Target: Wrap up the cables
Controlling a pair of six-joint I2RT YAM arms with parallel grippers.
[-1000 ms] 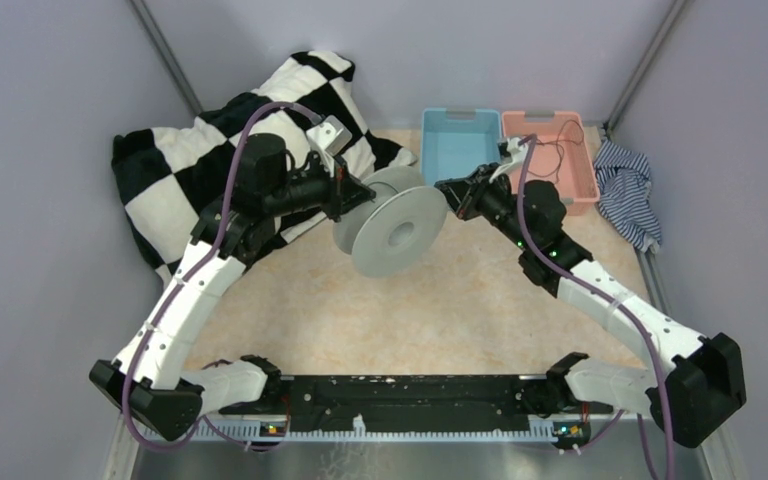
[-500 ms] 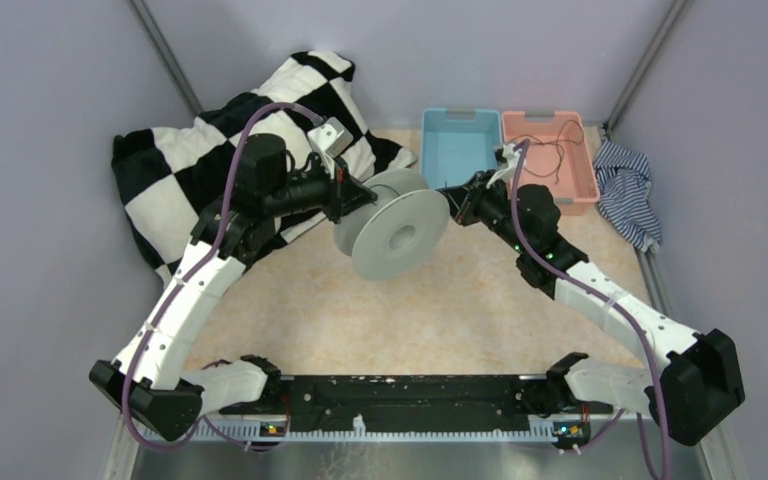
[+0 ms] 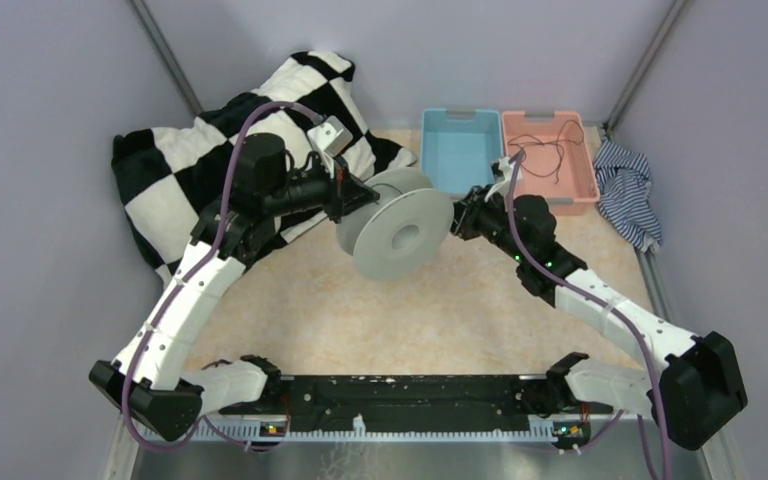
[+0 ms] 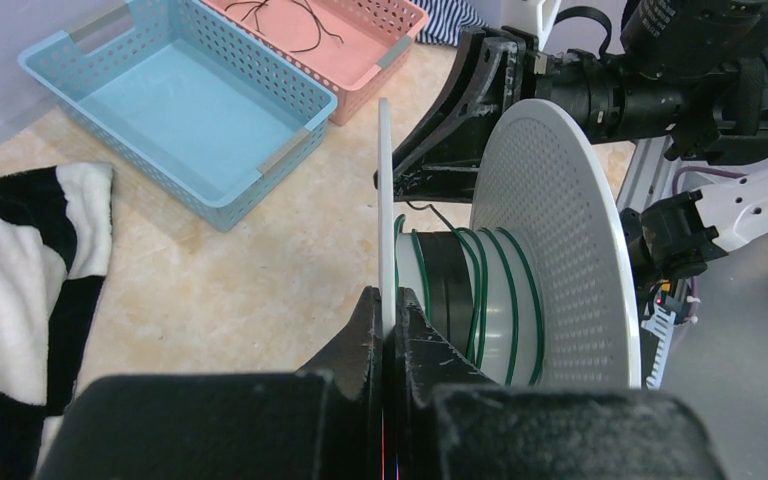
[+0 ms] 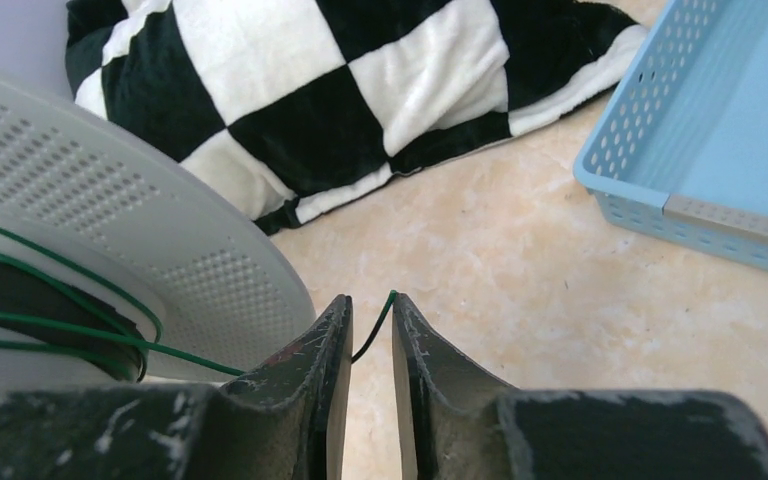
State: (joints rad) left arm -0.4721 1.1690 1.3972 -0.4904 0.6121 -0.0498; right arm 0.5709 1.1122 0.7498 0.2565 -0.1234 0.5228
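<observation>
From above, the spool (image 3: 397, 232) is seen lifted off the table by the left claw (image 3: 345, 197), which is clamped on the rim of its far disc. The right claw (image 3: 455, 215) is just beside the near disc, on the opposite side. More loose black cables (image 3: 545, 150) lie in the pink basket (image 3: 585, 170), beyond and to the right of the right claw and well apart from both claws.

In the left wrist view, the left claw (image 4: 388, 315) is shut tight on the thin white edge of the disc. A few spaced turns of thin dark-green cable (image 4: 480, 290) are wound on the pale core just ahead of the fingers. The spool's axis is seen running crosswise to the claw.

In the right wrist view, the right claw (image 5: 370, 302) is narrowed to a slit, and the cable (image 5: 368, 338) appears to lie loose in it, its short free end poking out at the tips. From the claw the cable is led away to the left, onto the core in front of the perforated disc (image 5: 110, 220).

The free end is judged nearer the right arm, so further winding would call for this strand to be carried around the core, across the spool's axis.
</observation>
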